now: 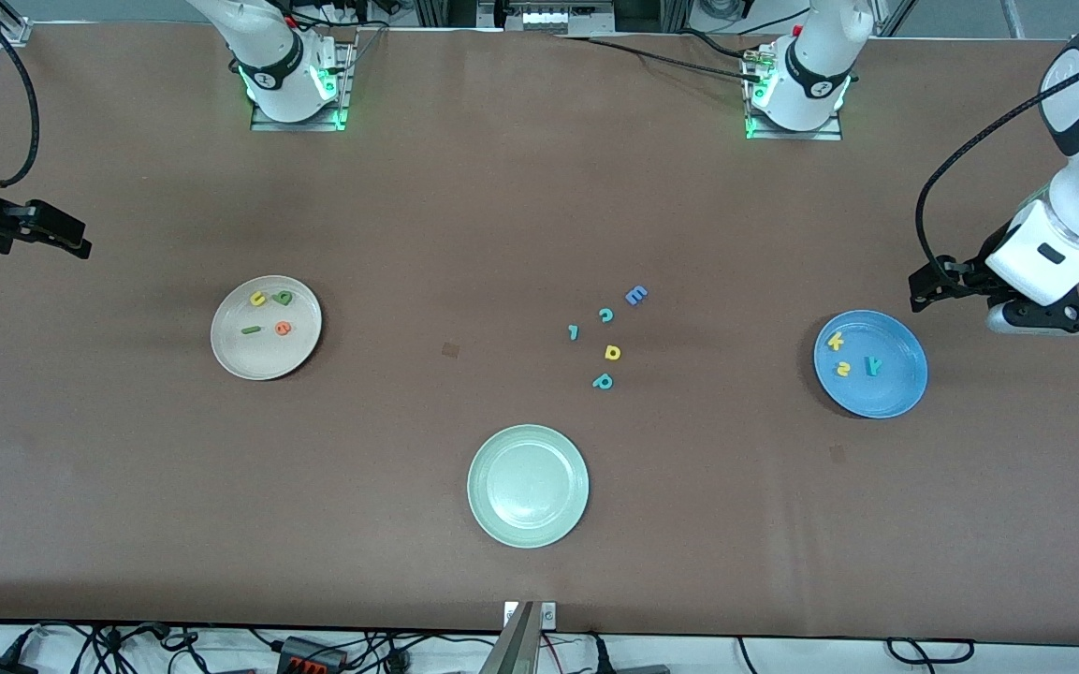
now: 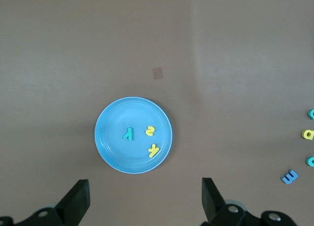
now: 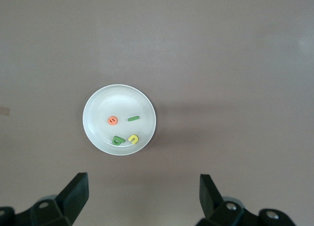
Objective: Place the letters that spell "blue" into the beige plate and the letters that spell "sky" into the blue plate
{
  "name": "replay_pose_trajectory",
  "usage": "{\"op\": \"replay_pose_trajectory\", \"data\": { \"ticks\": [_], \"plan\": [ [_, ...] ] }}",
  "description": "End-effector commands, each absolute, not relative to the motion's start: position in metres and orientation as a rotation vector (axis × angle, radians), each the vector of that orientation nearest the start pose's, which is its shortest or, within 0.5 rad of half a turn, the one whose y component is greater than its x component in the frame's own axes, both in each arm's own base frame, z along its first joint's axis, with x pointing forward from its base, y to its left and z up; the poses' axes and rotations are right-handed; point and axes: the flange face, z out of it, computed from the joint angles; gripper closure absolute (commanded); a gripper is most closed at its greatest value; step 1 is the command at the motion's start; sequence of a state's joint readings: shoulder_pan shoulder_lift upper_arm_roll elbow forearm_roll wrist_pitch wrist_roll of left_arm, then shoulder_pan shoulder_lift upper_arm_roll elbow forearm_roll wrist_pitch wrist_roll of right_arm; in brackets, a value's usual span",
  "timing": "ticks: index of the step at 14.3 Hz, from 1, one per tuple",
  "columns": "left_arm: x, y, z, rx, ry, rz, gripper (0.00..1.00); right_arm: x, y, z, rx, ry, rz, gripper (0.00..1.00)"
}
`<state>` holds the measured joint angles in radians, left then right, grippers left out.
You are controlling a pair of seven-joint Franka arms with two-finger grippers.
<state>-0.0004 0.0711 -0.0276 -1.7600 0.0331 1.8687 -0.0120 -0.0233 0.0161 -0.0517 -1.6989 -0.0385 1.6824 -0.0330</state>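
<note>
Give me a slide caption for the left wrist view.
Open left gripper over the table near the blue plate holding y, s, k.

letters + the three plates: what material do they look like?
Letters such as the yellow k and orange e: likely foam, with flat matte colour, thick cut edges and no shine. Beige plate, blue plate and pale green plate: probably plastic or melamine, with a uniform colour and soft sheen; glazed ceramic can't be excluded.
</note>
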Motion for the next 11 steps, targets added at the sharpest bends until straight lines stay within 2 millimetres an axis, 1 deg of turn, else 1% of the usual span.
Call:
{"op": "replay_pose_trajectory", "data": {
  "ticks": [1, 11],
  "plan": [
    [0.5849, -0.0114, 0.5231, -3.12, 0.05, -0.065, 0.0, 0.5609, -0.0463, 0.5728, -3.183, 0.033, 0.034, 0.0],
    [0.5856, -0.0113, 0.5231, -3.121, 0.05, -0.053, 0.0, 0.5612, -0.0463, 0.5737, -3.183, 0.012, 0.029, 0.0]
  ]
}}
